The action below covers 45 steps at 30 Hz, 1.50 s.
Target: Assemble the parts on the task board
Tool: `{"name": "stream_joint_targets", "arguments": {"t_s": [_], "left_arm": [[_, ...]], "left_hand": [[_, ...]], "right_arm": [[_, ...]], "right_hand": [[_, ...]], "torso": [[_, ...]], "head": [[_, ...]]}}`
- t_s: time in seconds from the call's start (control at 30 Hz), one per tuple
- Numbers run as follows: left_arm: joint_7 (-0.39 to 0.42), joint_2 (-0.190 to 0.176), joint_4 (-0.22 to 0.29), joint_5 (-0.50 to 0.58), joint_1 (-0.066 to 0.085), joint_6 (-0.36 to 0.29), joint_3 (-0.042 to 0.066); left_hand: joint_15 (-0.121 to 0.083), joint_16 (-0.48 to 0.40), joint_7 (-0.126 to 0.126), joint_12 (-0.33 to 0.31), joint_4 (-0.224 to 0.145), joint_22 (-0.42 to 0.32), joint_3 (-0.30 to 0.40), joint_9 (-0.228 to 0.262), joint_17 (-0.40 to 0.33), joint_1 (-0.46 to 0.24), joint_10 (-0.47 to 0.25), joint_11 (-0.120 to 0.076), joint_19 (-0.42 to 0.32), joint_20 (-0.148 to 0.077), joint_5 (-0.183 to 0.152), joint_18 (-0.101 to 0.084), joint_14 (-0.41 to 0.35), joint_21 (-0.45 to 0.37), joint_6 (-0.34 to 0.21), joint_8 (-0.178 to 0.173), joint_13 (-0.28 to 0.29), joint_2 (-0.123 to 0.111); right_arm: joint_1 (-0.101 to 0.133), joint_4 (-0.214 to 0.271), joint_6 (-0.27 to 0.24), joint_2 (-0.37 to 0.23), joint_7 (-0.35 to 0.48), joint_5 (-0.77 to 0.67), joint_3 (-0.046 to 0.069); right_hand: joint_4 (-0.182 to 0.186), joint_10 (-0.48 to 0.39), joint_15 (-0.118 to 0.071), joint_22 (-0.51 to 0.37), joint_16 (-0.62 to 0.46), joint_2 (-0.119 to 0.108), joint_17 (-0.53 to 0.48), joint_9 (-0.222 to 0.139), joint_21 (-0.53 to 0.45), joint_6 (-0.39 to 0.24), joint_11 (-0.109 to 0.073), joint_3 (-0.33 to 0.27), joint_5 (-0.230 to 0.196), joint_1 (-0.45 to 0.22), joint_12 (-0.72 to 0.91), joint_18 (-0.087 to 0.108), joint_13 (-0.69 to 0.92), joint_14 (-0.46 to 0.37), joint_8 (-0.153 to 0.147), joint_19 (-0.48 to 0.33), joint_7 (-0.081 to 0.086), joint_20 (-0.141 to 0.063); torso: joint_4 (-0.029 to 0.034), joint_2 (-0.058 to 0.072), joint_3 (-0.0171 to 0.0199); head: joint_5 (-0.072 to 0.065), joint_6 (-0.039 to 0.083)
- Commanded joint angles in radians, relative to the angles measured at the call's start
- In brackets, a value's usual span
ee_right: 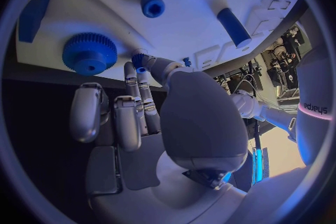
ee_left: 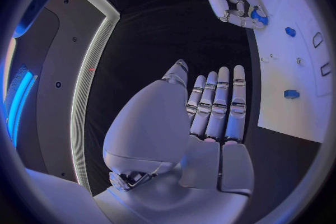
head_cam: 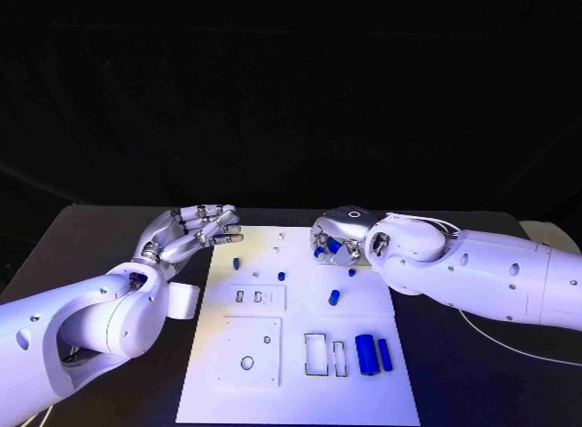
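Observation:
The white task board (head_cam: 304,356) lies in the middle of the black table. My right hand (head_cam: 339,237) hovers over its far edge. In the right wrist view its thumb and a finger pinch a small blue part (ee_right: 140,60), right beside a blue gear (ee_right: 89,53) on the board. My left hand (head_cam: 195,229) is at the board's far left corner with slightly bent fingers (ee_left: 218,102) and holds nothing. Small blue pegs (head_cam: 236,262) (head_cam: 281,276) (head_cam: 334,298) stand on the board. Two larger blue cylinders (head_cam: 373,354) lie near its right edge.
The board has rectangular cut-outs (head_cam: 325,353) and raised white plates (head_cam: 249,351) in its near half. A white cable (head_cam: 522,349) runs across the table to the right of the board. Bare black table (head_cam: 125,233) lies to the left of my left hand.

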Motion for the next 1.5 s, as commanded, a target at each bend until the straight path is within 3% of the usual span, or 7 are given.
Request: {"name": "stream_joint_targets", "arguments": {"t_s": [0.03, 0.3, 0.57, 1.07, 1.23, 1.5], "left_arm": [[0.004, 0.002, 0.000, 0.000, 0.002, 0.018, 0.001], [0.004, 0.004, -0.004, 0.000, 0.002, 0.020, 0.001], [0.004, 0.009, -0.008, 0.000, 0.002, 0.022, 0.001], [0.003, 0.015, -0.010, 0.000, 0.002, 0.025, 0.001], [0.002, 0.016, -0.011, 0.000, 0.002, 0.026, 0.001], [0.001, 0.015, -0.011, 0.000, 0.003, 0.026, 0.001]], "left_hand": [[0.000, -0.005, 0.028, -0.007, 0.005, -0.001, 0.003, -0.001, 0.001, -0.003, 0.000, 0.008, 0.005, 0.000, -0.005, 0.014, -0.007, 0.000, 0.001, -0.006, -0.001, -0.005], [0.000, -0.007, 0.027, -0.009, 0.002, -0.002, 0.006, -0.002, 0.002, 0.001, 0.000, 0.008, 0.005, 0.000, -0.005, 0.014, -0.008, -0.001, 0.000, -0.007, -0.001, -0.003], [0.001, -0.008, 0.027, -0.009, 0.002, -0.002, 0.007, -0.002, 0.002, 0.002, 0.000, 0.008, 0.006, 0.000, -0.005, 0.014, -0.009, -0.001, 0.000, -0.007, -0.001, -0.003], [0.001, -0.008, 0.027, -0.009, 0.002, -0.002, 0.007, -0.002, 0.002, 0.002, 0.000, 0.008, 0.006, 0.000, -0.005, 0.014, -0.009, -0.001, 0.000, -0.007, -0.001, -0.003], [0.001, -0.010, 0.027, -0.011, 0.000, -0.003, 0.009, -0.002, 0.003, 0.005, 0.000, 0.008, 0.006, 0.000, -0.005, 0.014, -0.010, -0.002, 0.000, -0.008, -0.001, -0.003], [0.001, -0.010, 0.027, -0.011, 0.000, -0.003, 0.009, -0.002, 0.003, 0.005, 0.000, 0.008, 0.006, 0.000, -0.005, 0.014, -0.010, -0.002, 0.000, -0.008, -0.001, -0.003]], "right_arm": [[0.001, 0.018, -0.072, -0.003, -0.009, -0.028, 0.003], [0.009, -0.022, -0.155, 0.042, -0.009, -0.023, 0.007], [0.011, -0.089, -0.201, 0.117, -0.007, -0.017, 0.008], [-0.005, -0.196, -0.195, 0.211, 0.001, -0.007, 0.008], [-0.009, -0.208, -0.182, 0.219, 0.003, -0.010, 0.008], [-0.011, -0.212, -0.159, 0.225, 0.007, -0.021, 0.008]], "right_hand": [[-0.007, 0.032, -0.008, 0.003, 0.004, 0.017, 0.107, 0.006, 0.005, 0.005, -0.026, -0.001, 0.008, 0.011, 0.003, -0.008, 0.014, 0.073, 0.006, 0.002, 0.000, -0.008], [-0.017, 0.029, -0.007, 0.011, 0.008, 0.014, 0.111, 0.013, 0.010, -0.002, -0.024, 0.004, 0.023, 0.008, -0.003, -0.010, 0.016, 0.074, 0.008, 0.003, 0.003, -0.009], [-0.018, 0.029, -0.007, 0.011, 0.008, 0.013, 0.112, 0.014, 0.010, -0.003, -0.024, 0.004, 0.025, 0.008, -0.004, -0.010, 0.016, 0.075, 0.009, 0.003, 0.003, -0.009], [-0.022, 0.027, -0.005, 0.011, 0.010, 0.012, 0.114, 0.018, 0.010, -0.008, -0.022, 0.006, 0.029, 0.004, -0.007, -0.009, 0.017, 0.075, 0.008, 0.001, 0.005, -0.009], [-0.022, 0.026, -0.005, 0.011, 0.010, 0.011, 0.114, 0.019, 0.010, -0.009, -0.021, 0.006, 0.029, 0.002, -0.008, -0.009, 0.018, 0.075, 0.008, 0.001, 0.006, -0.008], [-0.022, 0.026, -0.005, 0.011, 0.010, 0.011, 0.115, 0.019, 0.010, -0.010, -0.021, 0.006, 0.029, 0.000, -0.009, -0.009, 0.018, 0.075, 0.008, 0.000, 0.006, -0.008]], "torso": [[0.0004, 0.001, -0.0011], [0.0072, 0.004, -0.0018], [0.0115, 0.005, -0.0020], [0.0196, 0.009, -0.0082], [0.0181, 0.010, -0.0059], [0.0182, 0.011, -0.0061]], "head": [[-0.001, 0.005], [-0.005, 0.017], [-0.004, 0.016], [-0.004, 0.015], [0.000, 0.012], [0.000, 0.013]]}}
